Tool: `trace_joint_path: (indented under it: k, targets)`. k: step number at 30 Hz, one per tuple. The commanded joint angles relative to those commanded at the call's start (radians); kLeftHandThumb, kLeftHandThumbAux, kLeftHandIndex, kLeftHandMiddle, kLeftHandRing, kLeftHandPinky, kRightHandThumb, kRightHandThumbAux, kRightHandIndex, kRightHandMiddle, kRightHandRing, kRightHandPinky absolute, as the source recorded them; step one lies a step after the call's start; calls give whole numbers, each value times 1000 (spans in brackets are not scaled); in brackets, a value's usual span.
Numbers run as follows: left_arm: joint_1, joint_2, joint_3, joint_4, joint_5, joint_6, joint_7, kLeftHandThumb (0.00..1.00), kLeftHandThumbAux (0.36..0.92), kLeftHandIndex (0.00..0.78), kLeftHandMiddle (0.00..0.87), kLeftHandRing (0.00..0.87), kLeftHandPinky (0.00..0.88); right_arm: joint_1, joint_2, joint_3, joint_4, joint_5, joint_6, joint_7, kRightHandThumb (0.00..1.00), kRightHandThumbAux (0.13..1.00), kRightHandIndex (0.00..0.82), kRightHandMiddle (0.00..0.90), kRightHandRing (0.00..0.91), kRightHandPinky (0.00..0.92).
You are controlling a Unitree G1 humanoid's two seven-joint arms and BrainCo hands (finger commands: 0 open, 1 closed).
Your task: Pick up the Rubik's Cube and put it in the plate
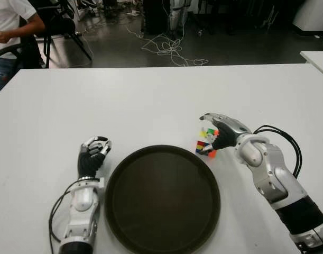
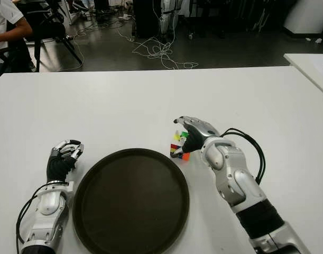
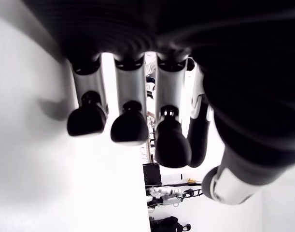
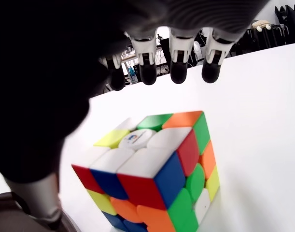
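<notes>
The Rubik's Cube (image 1: 205,143) stands on the white table (image 1: 150,100), just off the far right rim of the dark round plate (image 1: 161,198). My right hand (image 1: 210,133) is cupped over the cube from the right. In the right wrist view its fingertips (image 4: 178,72) hang spread beyond the cube (image 4: 152,169) without touching it, and the thumb stands beside it. The hand is open. The plate holds nothing. My left hand (image 1: 95,151) shows left of the plate with its fingers curled and nothing in them.
Bare table stretches behind the cube and to both sides. A second white table (image 1: 317,58) shows at the far right. Beyond the far edge a seated person (image 1: 8,26) is at the left, with loose cables (image 1: 169,50) on the floor.
</notes>
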Motion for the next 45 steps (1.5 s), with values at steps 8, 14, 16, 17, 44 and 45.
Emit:
trace_joint_path:
  k: [8, 14, 16, 17, 44, 45]
  targets:
    - [2, 3, -3, -2, 3, -2, -2, 702, 708, 442, 807, 823, 800, 4, 0, 2, -4, -2, 9, -5, 0, 746, 0, 0, 0, 0]
    - [4, 3, -4, 0, 10, -12, 5, 701, 707, 443, 814, 829, 808, 6, 2, 4, -4, 0, 23, -2, 0, 763, 0, 0, 0, 0]
    - [4, 2, -4, 1, 11, -14, 6, 701, 707, 443, 817, 833, 811, 6, 2, 5, -4, 2, 25, -2, 0, 772, 0, 0, 0, 0]
    - [3, 2, -4, 4, 12, -17, 7, 701, 707, 443, 818, 833, 811, 7, 2, 6, 0, 3, 25, -6, 0, 773, 0, 0, 0, 0]
    - [-3, 3, 2, 4, 8, -8, -3, 703, 707, 443, 819, 832, 812, 20, 12, 2, 45, 23, -3, -45, 0, 746, 0, 0, 0, 0]
    - [-3, 2, 3, 4, 7, -9, -3, 703, 707, 443, 819, 833, 814, 20, 10, 2, 46, 21, -4, -46, 0, 741, 0, 0, 0, 0]
